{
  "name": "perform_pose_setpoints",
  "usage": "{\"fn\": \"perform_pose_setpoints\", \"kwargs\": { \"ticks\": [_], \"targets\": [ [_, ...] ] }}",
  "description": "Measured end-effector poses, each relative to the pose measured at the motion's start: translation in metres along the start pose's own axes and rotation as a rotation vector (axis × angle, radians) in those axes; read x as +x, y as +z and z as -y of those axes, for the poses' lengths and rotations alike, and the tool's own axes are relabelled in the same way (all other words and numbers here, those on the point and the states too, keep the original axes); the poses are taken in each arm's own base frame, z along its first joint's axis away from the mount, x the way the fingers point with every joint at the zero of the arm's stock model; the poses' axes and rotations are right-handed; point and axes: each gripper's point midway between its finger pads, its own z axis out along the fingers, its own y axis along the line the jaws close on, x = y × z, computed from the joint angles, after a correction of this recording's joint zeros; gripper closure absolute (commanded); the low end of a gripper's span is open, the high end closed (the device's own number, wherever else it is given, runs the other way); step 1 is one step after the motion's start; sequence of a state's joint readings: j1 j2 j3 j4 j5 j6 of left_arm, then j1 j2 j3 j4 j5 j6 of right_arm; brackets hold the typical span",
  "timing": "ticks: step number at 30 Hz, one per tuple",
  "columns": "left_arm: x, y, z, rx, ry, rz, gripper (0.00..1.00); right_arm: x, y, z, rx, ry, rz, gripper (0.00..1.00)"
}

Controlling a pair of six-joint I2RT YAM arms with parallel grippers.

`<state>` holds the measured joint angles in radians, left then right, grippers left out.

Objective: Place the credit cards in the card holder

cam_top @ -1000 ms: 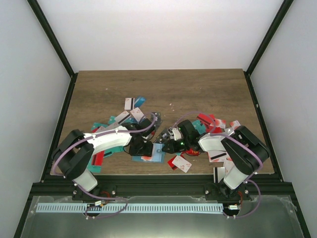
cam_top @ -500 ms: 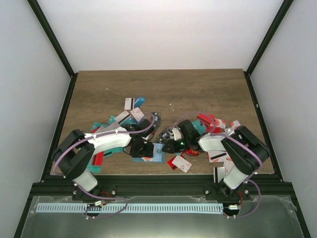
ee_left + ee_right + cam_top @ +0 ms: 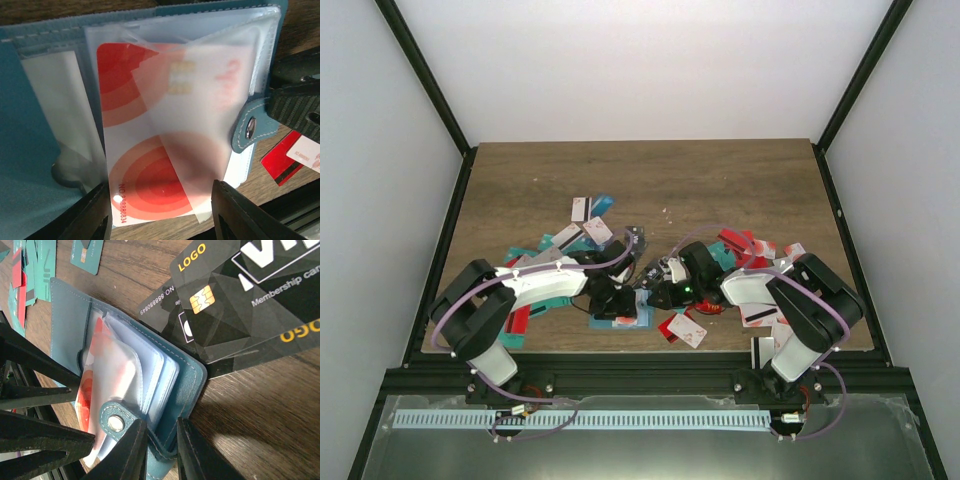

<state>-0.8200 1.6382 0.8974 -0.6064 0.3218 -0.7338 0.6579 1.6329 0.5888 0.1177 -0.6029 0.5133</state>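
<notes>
The teal-blue card holder [image 3: 30, 165] lies open near the table's front edge [image 3: 642, 320]. A red-and-white credit card [image 3: 150, 165] sits partly inside one of its clear sleeves, its near end sticking out. My left gripper [image 3: 160, 215] straddles that end, open, with a small gap showing at the right finger. My right gripper [image 3: 161, 450] is shut on the edge of the holder's cover [image 3: 192, 375], beside the clasp tab [image 3: 115, 422]. Many more credit cards lie scattered left [image 3: 550, 245] and right [image 3: 760, 250] of the holder.
Black cards [image 3: 235, 305] lie against the holder's far side and teal ones [image 3: 87, 255] beyond it. A red card [image 3: 282, 160] and a red-and-white one [image 3: 688, 330] lie just right of the holder. Both arms meet at the front centre.
My left gripper has edged right over the holder, and its jaws have narrowed a little round the card. The right gripper has kept its hold and not moved.
</notes>
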Motion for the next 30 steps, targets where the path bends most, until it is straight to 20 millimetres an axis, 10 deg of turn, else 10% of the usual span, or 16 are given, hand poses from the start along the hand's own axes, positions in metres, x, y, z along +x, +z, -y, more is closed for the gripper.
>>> {"fn": "perform_pose_setpoints", "kwargs": {
  "ticks": [30],
  "targets": [
    [-0.015, -0.014, -0.02, -0.141, 0.019, 0.122, 0.96, 0.014, -0.029, -0.01, 0.062, -0.064, -0.067, 0.79]
  ]
}}
